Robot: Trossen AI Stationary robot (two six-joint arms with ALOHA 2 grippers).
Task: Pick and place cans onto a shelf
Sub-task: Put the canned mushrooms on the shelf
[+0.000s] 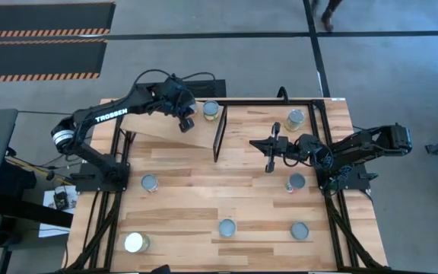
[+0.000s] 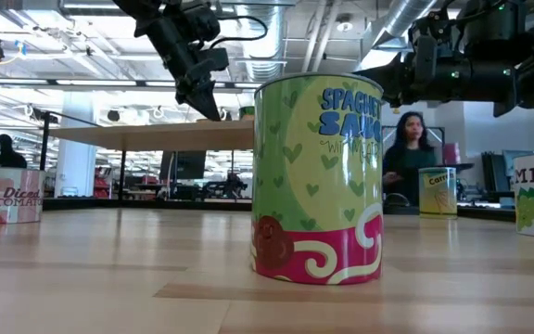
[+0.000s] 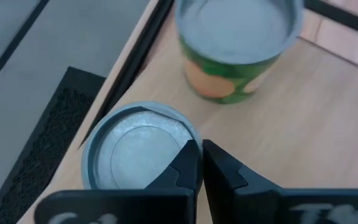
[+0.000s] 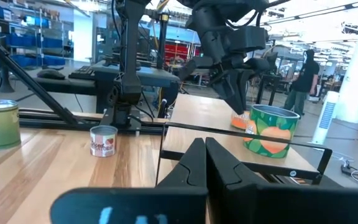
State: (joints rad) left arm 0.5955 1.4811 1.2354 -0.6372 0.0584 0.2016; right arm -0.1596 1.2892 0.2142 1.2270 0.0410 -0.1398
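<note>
second can [image 3: 138, 149] beneath left tool [image 3: 199, 163]

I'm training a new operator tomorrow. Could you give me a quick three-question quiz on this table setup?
1. True or false: the right gripper is holding a can.
2. Where is the cream-topped can? A) near a corner of the tabletop, on the left arm's side; B) between the right gripper's fingers; C) on the floor.
3. Fill in: the left gripper, fingers shut, hangs over the slanted wooden ____.

Key: 1. False, its fingers are shut on nothing. 2. A. 3. shelf.
</note>
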